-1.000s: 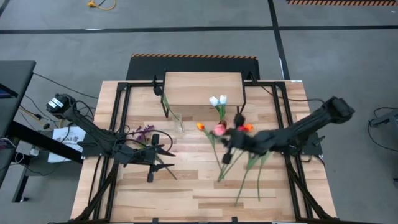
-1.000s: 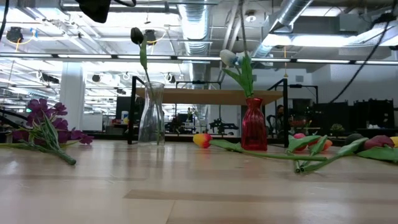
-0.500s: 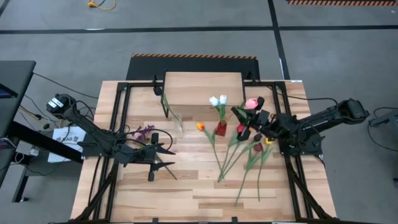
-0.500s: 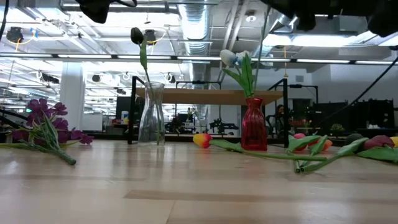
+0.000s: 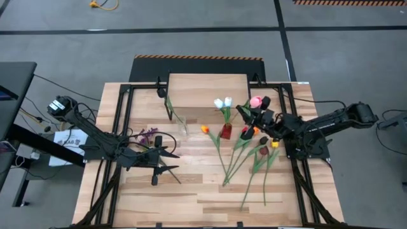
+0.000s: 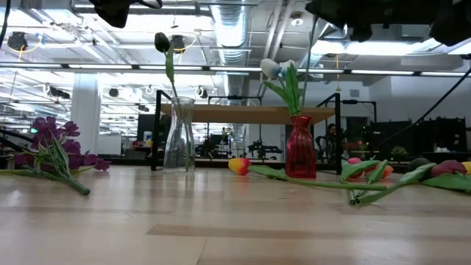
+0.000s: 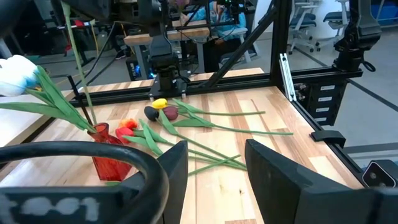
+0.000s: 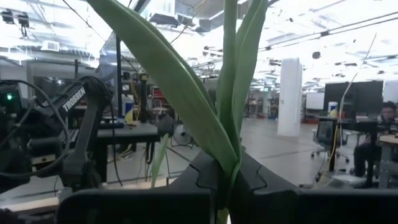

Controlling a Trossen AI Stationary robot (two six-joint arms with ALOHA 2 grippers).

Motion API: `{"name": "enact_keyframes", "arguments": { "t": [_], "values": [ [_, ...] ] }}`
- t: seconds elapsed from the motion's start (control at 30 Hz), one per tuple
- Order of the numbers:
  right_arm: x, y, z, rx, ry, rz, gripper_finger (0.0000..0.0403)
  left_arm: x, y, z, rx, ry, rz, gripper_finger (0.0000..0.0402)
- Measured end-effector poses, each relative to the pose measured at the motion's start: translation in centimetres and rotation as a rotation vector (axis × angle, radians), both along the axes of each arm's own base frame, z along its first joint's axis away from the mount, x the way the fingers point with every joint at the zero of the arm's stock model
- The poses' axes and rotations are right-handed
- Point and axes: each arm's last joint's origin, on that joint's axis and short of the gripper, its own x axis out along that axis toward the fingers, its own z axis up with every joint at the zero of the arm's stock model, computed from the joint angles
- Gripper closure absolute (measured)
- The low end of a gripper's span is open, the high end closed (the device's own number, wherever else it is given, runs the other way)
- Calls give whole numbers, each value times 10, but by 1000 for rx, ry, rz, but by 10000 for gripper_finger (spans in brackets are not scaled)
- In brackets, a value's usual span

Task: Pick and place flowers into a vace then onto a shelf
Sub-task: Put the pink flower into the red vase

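Observation:
My right gripper (image 5: 257, 118) is above the table's right half, beside the red vase (image 5: 226, 131), and is shut on a pink tulip (image 5: 255, 102). Two white tulips (image 6: 272, 68) stand in that vase. A clear vase (image 6: 179, 136) holds a dark tulip (image 6: 161, 41). Both vases stand in front of the shelf (image 5: 208, 91). Orange, red, dark and yellow tulips (image 5: 245, 156) lie on the tabletop. Purple sprigs (image 5: 147, 134) lie by my left gripper (image 5: 162, 157), which is open and waits near the table's left side. My right gripper pinches the pink tulip's green stem and long leaves (image 8: 227, 163) between its two shut fingers (image 8: 261, 186). The leaves fan out forward past the fingertips. The tulip is lifted clear of the table, its pink head (image 5: 255, 102) toward the far edge.
Black frame rails (image 5: 289, 114) run along both sides of the table. The loose tulips' stems (image 7: 205, 127) cross one another right of centre. Bare wood (image 5: 191, 197) fills the near part. A person (image 8: 385, 115) sits far off in the room.
My right gripper has moved from the table's middle toward the right and far edges, carrying the pink tulip. The tulip was already lifted clear and still is. The other flowers have stayed where they lay.

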Motion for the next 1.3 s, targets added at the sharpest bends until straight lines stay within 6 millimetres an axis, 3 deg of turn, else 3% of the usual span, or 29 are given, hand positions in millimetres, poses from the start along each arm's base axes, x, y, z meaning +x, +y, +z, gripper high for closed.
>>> {"name": "enact_keyframes", "arguments": {
  "t": [0.4, 0.63, 0.9, 1.3],
  "values": [
    [12, -10, -18, 85, 63, -25, 399, 0, 0, 0, 0, 0, 0, 252],
    [13, -10, -19, 122, 50, -17, 373, 0, 0, 0, 1, 1, 0, 252],
    [14, -11, -29, 144, 147, -34, 311, 0, 0, 0, 1, 1, 0, 252],
    [14, -9, -48, 222, 306, -36, 174, 0, 0, 1, -18, -8, 1, 252]
  ]
}}
